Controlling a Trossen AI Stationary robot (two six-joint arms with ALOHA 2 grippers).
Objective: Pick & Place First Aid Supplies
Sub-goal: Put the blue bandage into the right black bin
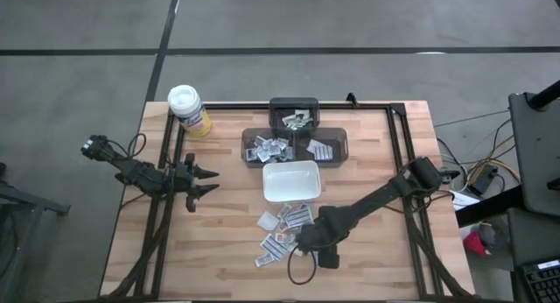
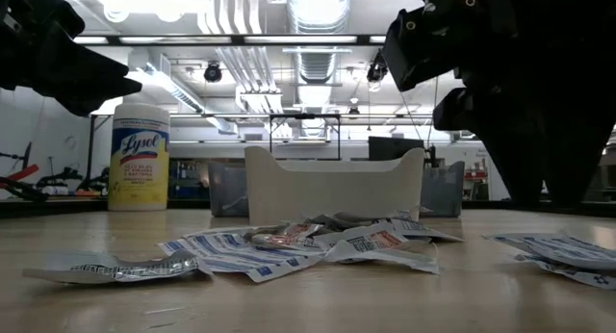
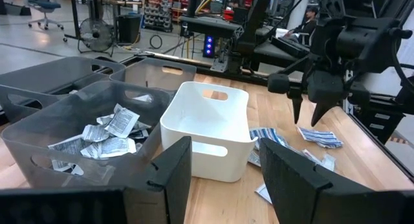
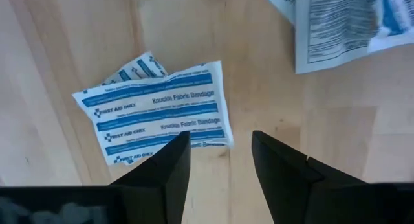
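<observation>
Several first aid supplies (image 1: 282, 229), small flat white packets with blue or red print, lie loose on the wooden table in front of the white dish (image 1: 290, 182). My right gripper (image 4: 220, 149) points down, open, just above a blue-striped bandage packet (image 4: 155, 114) that lies flat on the table; one corner of the packet shows below the gap between the fingers. In the left wrist view the right gripper (image 3: 309, 117) hangs clear above the packets (image 3: 320, 136). My left gripper (image 1: 213, 181) waits open over the table's left side, level, pointing toward the dish.
Three grey bins (image 1: 293, 145) holding more packets stand behind the dish. A yellow canister with a white lid (image 1: 188, 110) stands at the far left corner. Black rails (image 1: 398, 163) run along the table's sides. Bare wood lies near the front edge.
</observation>
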